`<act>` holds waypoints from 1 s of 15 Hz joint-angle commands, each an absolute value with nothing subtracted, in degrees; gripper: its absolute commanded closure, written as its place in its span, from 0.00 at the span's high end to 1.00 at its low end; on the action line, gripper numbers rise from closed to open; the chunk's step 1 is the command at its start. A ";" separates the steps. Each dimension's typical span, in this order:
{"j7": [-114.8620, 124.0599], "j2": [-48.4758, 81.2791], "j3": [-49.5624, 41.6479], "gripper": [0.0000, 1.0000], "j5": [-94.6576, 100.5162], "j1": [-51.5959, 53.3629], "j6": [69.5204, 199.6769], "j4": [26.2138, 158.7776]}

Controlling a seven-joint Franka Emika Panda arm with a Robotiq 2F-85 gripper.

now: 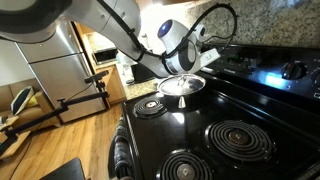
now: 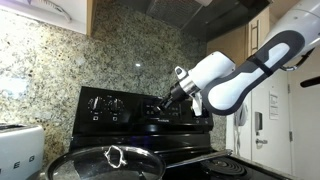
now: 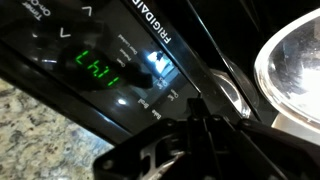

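My gripper (image 3: 195, 106) is shut, with its fingers pressed together and empty. Its tip is at the black Frigidaire control panel (image 3: 120, 60), close to the touch buttons just left of the green lit display (image 3: 98, 68). Whether it touches the panel I cannot tell. In both exterior views the gripper (image 1: 213, 57) (image 2: 166, 99) reaches to the stove's raised back panel (image 2: 118, 104). A steel pot with a glass lid (image 1: 183, 87) stands on a rear burner just below the arm. The pot also shows in the wrist view (image 3: 295, 60).
The black stove has coil burners (image 1: 238, 138) at the front. A lidded pan (image 2: 108, 160) and a toaster (image 2: 20, 150) sit near a camera. A granite backsplash (image 2: 40, 60) lies behind the stove. A steel fridge (image 1: 50, 70) and wood floor (image 1: 60, 140) lie beyond it.
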State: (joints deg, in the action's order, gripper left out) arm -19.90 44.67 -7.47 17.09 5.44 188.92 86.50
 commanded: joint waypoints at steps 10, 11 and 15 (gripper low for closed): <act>-17.84 41.85 -12.73 0.14 16.06 7.87 189.08 91.23; -17.80 41.73 -12.80 0.21 16.06 7.92 189.08 91.38; -17.78 41.66 -12.82 0.27 16.04 8.13 189.08 91.45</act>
State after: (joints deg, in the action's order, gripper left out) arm -17.77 41.66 -12.82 16.04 8.13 189.08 91.45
